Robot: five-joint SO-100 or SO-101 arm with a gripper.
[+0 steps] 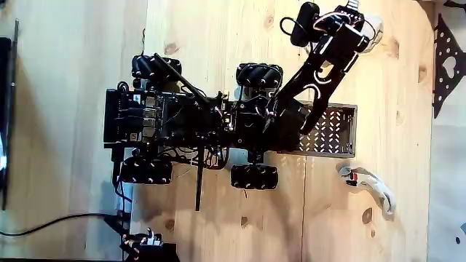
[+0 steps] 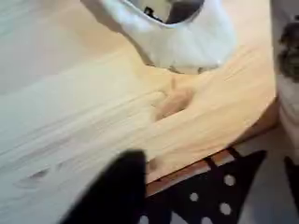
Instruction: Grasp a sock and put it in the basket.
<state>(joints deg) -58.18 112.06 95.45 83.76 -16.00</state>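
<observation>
Your arm [image 1: 320,62] is stretched up from the black wheeled robot [image 1: 196,120] toward the top edge of the wooden floor boards, in the fixed view reaching to the upper right. At its tip the gripper [image 1: 360,29] is held well above the sock [image 1: 371,33], and you can see pale cloth on the table below the fingers there. The gripper is open, though the jaws themselves are hard to make out against the fabric.

In the wrist view the sock [image 2: 177,33] lies at the top of the picture: soft, cream-white, with a rounded, lumpy lower edge and a darker fold or opening near the top. It lies on the bare light wood [image 2: 93,103], with a knot in the grain just beneath it. A dark blurred shape [image 2: 117,191] rises from the bottom edge; you cannot tell what it is.

Your basket [image 1: 331,131] lies at the robot's right end in the fixed view, a shallow grey tray with rows of small holes, its left part covered by the arm's base. The sock is well apart from it, up near the top edge.

Below the basket, a thin white curved strip [image 1: 371,185] with a small reddish end lies on the wood. A black star-patterned mat [image 1: 445,65] [image 2: 220,191] lies at the right edge.
</observation>
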